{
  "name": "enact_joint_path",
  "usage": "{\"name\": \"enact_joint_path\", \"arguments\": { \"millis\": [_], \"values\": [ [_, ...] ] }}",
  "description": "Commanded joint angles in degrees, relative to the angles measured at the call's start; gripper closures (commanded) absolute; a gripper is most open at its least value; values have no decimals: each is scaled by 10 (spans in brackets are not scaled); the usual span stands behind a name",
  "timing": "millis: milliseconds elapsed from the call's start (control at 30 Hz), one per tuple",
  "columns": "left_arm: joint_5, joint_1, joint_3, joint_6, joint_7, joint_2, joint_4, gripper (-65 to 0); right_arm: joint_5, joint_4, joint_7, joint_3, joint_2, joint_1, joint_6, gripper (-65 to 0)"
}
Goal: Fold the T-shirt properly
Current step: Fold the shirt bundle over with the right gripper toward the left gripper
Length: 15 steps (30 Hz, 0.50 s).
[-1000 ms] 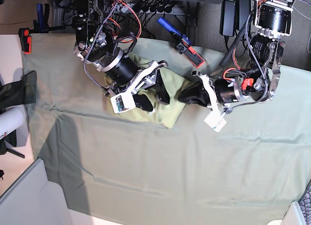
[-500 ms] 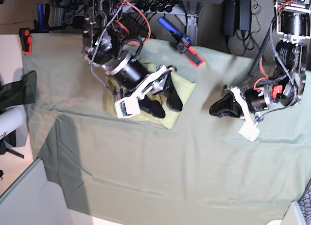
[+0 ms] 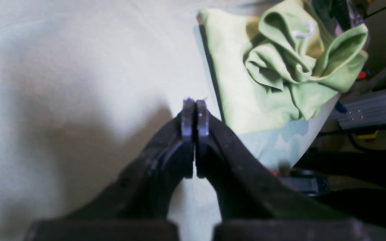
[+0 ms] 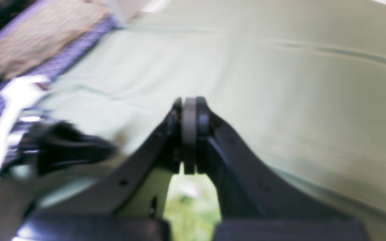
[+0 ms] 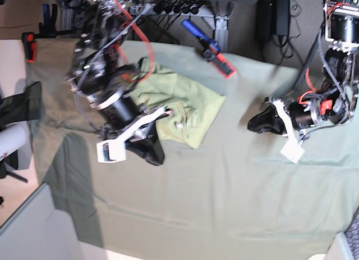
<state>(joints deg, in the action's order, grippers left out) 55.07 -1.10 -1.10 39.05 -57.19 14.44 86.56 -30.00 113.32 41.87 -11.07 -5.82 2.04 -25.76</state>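
The pale yellow-green T-shirt [image 5: 185, 111] lies folded in a small bundle on the grey-green sheet [image 5: 224, 192], with bunched folds on top. In the left wrist view the T-shirt [image 3: 273, 77] shows its white tag [image 3: 304, 30]. My left gripper [image 5: 255, 124] is shut and empty, to the right of the shirt and apart from it; its closed tips show in the left wrist view [image 3: 194, 102]. My right gripper [image 5: 152, 154] is shut and empty, just off the shirt's front left edge. The right wrist view is blurred: the closed tips [image 4: 190, 100] show, with a bit of shirt [image 4: 188, 207] beneath.
A blue and red tool [image 5: 210, 49] lies at the sheet's back edge. A red and black clamp [image 5: 29, 46] sits at the back left. Dark cloth [image 5: 25, 103] hangs at the left edge. Power bricks and cables [image 5: 275, 16] lie behind the table.
My right gripper has come off the shirt and moved to the front left, baring the folded shirt. My left gripper drew away to the right and now holds still.
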Motion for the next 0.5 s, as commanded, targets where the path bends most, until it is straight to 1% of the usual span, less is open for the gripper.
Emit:
{"name": "enact_joint_path", "arguments": {
  "millis": [0, 100, 200, 333, 467],
  "values": [
    [13, 9, -2, 10, 8, 7, 11, 0, -9, 12, -13, -20, -10, -7, -21, 0],
    [13, 10, -2, 10, 9, 15, 11, 0, -9, 12, -13, -75, -30, 0, -21, 0],
    [13, 9, -2, 10, 8, 18, 11, 0, -11, 12, -14, -110, -52, 15, -21, 0],
    [13, 10, -2, 10, 11, 18, 11, 0, -11, 2, -14, -105, -79, 44, -21, 0],
    [13, 10, -2, 10, 12, 18, 11, 0, -29, -15, -12, -74, -85, 76, -22, 0]
  ]
}}
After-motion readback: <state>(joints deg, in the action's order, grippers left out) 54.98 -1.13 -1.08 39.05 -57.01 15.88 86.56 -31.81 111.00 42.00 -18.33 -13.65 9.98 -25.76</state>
